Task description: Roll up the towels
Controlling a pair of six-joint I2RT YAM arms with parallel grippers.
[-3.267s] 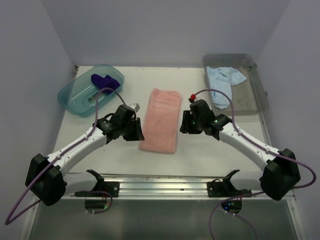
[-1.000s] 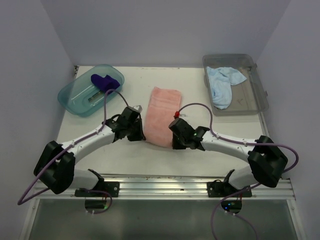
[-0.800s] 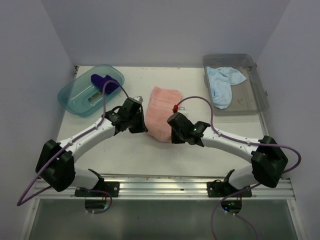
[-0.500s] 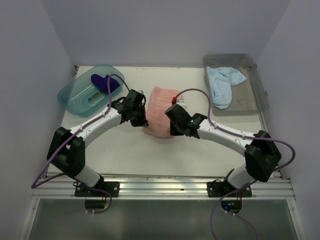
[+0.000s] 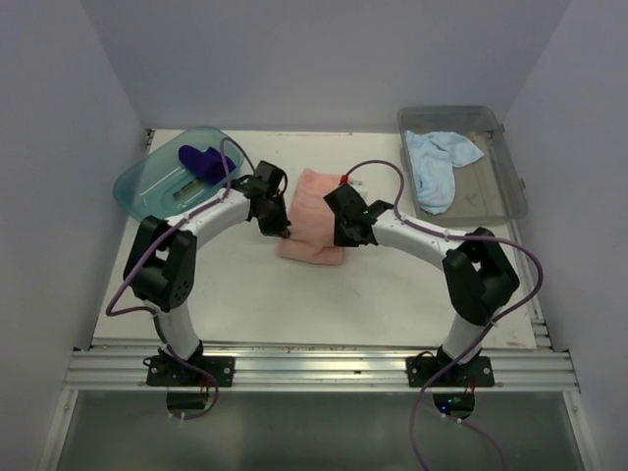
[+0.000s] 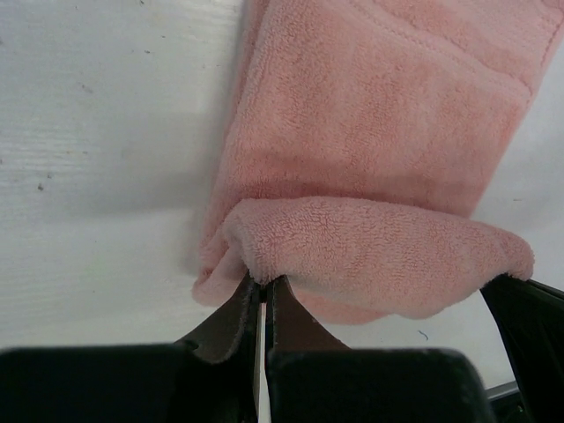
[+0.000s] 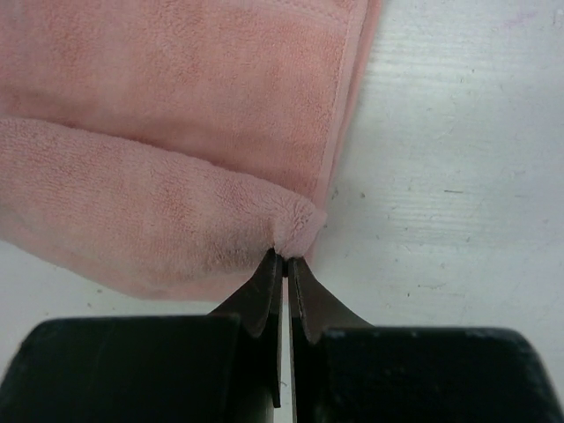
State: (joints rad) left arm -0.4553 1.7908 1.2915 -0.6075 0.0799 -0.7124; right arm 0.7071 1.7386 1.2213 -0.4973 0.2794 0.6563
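Our left gripper point(image 6: 263, 291) and right gripper point(image 7: 286, 263) each pinched a pink towel point(image 6: 370, 123) corner; we judged they should advance together, evenly.

Middle towel point(image 5: 312, 204) on table point(image 5: 294, 294) — left towel point(image 5: 201, 159) in tub point(image 5: 145, 193); right towel point(image 5: 437, 162) in bin point(image 5: 493, 191)

No legible text or markings anywhere

Light is bright, even and diffuse, with only soft shadows. Wrist views render the pink towel point(image 6: 379, 132) sharply, without glare.
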